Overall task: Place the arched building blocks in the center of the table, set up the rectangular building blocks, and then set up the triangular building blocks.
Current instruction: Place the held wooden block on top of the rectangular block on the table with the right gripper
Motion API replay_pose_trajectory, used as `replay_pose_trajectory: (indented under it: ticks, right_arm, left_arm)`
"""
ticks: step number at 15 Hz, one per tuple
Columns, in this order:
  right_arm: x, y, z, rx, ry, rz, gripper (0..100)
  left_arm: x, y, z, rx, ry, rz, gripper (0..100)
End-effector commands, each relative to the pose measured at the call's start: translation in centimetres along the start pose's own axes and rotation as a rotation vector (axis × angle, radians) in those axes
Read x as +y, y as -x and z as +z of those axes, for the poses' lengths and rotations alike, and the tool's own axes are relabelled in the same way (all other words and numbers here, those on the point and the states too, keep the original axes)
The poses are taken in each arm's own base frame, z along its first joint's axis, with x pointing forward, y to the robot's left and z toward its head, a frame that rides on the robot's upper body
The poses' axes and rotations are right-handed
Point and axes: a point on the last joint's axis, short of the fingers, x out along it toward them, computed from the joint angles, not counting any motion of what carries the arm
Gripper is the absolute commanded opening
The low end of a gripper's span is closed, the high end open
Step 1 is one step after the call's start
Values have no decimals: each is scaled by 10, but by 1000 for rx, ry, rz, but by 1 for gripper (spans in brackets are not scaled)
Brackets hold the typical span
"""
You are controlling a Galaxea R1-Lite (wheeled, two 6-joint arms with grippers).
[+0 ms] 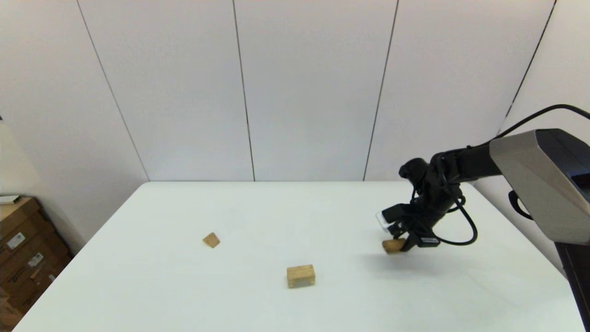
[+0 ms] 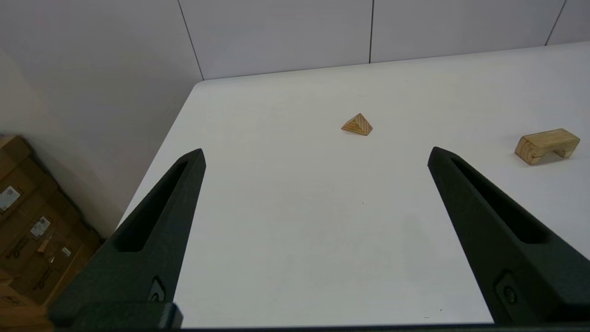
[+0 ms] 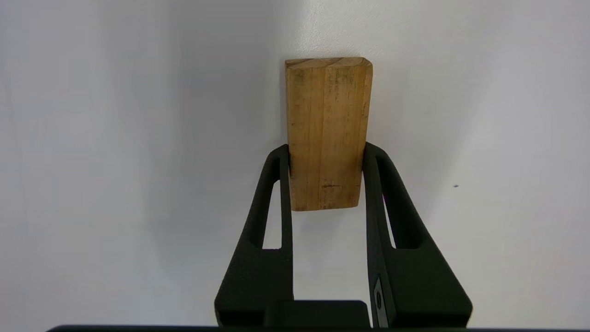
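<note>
Step two in hand: right gripper point(image 3: 326, 152) is clamped on the slab point(image 3: 326, 133), low over the table point(image 1: 295, 221) on the right side. Arch point(image 1: 301, 275) already sits near centre. Next, probably carry the slab over and stand it by the arch. Slab is thin, plain, light brown. Wedge point(image 1: 211, 240) untouched at left. Left gripper point(image 2: 315, 157) parked, fingers spread.
</note>
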Motion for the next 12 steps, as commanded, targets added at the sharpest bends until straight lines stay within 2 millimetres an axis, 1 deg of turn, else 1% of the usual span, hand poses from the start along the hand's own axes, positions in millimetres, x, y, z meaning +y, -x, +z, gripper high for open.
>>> replay_pose_trajectory:
  ticks: [1, 3, 6, 9, 12]
  right_arm:
    - [-1, 30, 22, -13, 36, -71, 0]
    - [0, 46, 41, -27, 21, -108, 0]
    - [6, 65, 76, -57, -9, -147, 0]
    - [17, 75, 114, -95, -50, -141, 0]
    - [28, 77, 145, -117, -29, -123, 0]
  left_arm:
    - [0, 0, 0, 1, -1, 0, 100]
    - [0, 0, 0, 3, -1, 0, 100]
    - [0, 0, 0, 1, -1, 0, 100]
    - [0, 0, 0, 1, -1, 0, 100]
    - [0, 0, 0, 1, -1, 0, 100]
